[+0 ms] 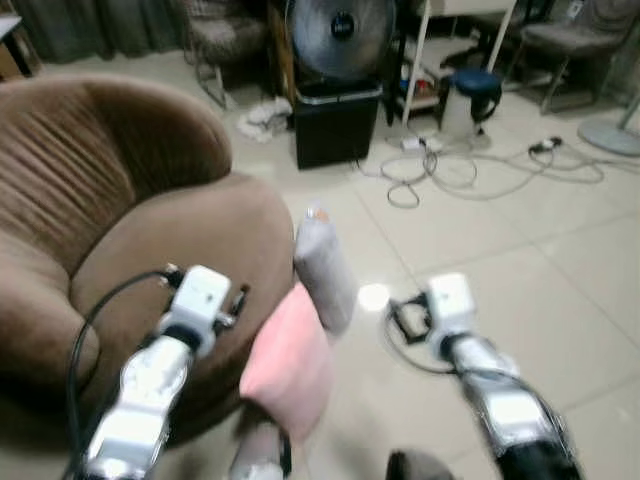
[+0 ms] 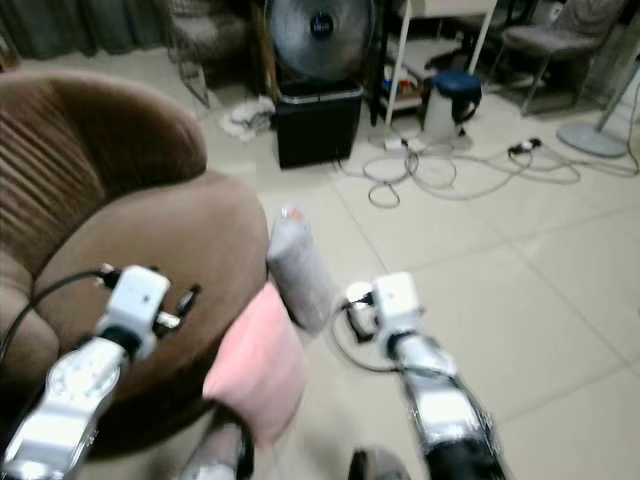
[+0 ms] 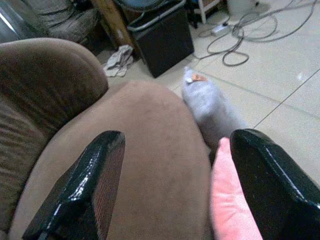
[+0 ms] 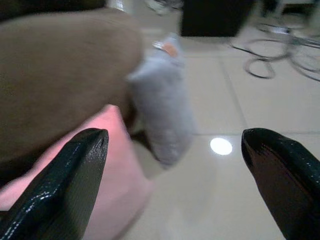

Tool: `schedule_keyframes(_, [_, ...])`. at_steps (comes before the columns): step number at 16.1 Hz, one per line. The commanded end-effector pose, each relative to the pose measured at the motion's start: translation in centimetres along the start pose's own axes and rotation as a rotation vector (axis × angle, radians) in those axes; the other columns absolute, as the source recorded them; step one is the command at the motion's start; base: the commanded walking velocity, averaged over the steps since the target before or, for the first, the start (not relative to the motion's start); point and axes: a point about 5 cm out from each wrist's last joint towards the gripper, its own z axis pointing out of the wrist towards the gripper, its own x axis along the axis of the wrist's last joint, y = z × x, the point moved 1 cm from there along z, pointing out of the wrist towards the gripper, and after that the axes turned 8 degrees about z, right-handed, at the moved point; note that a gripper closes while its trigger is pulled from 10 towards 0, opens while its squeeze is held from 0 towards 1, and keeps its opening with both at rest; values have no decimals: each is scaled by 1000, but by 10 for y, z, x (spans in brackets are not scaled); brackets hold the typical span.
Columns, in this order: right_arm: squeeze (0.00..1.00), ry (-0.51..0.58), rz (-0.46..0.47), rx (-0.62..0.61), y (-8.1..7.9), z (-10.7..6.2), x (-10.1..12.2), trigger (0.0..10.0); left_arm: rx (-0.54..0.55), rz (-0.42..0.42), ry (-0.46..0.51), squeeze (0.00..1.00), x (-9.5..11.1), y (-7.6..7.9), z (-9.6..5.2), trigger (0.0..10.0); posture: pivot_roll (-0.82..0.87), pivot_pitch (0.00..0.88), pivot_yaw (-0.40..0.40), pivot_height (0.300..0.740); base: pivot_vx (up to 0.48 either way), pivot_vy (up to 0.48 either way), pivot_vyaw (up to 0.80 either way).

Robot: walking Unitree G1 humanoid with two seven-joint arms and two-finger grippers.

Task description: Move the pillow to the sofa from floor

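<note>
A pink pillow stands on the floor against the front of the brown round sofa. A grey pillow with an orange tag leans on the sofa just beyond it. My left arm hovers over the sofa's front edge. Its gripper is open, facing the sofa seat, with the pink pillow at one finger and the grey pillow ahead. My right arm is over the tiles right of the pillows. Its gripper is open, with the grey pillow and pink pillow between the fingers' lines.
A black box with a fan on it stands behind the pillows. Cables and a power strip lie on the tiles to its right. A small black gripper with a cord is on my right arm. Chairs line the back.
</note>
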Motion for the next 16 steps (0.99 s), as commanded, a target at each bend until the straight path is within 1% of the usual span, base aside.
schedule_keyframes(1, [0, 3, -10, -18, 9, -1, 2, 10000, 1, -8, 21, 0, 5, 2, 1, 10000, 126, 0, 17, 648, 281, 0, 0])
schedule_keyframes(8, [0, 3, -8, -14, 8, 0, 1, 10000, 5, -14, 18, 0, 5, 2, 1, 10000, 130, 0, 14, 648, 281, 0, 0])
schedule_keyframes(16, [0, 6, -2, -27, 11, -2, 0, 10000, -1, -12, 21, 0, 6, 2, 2, 10000, 125, 0, 20, 648, 281, 0, 0])
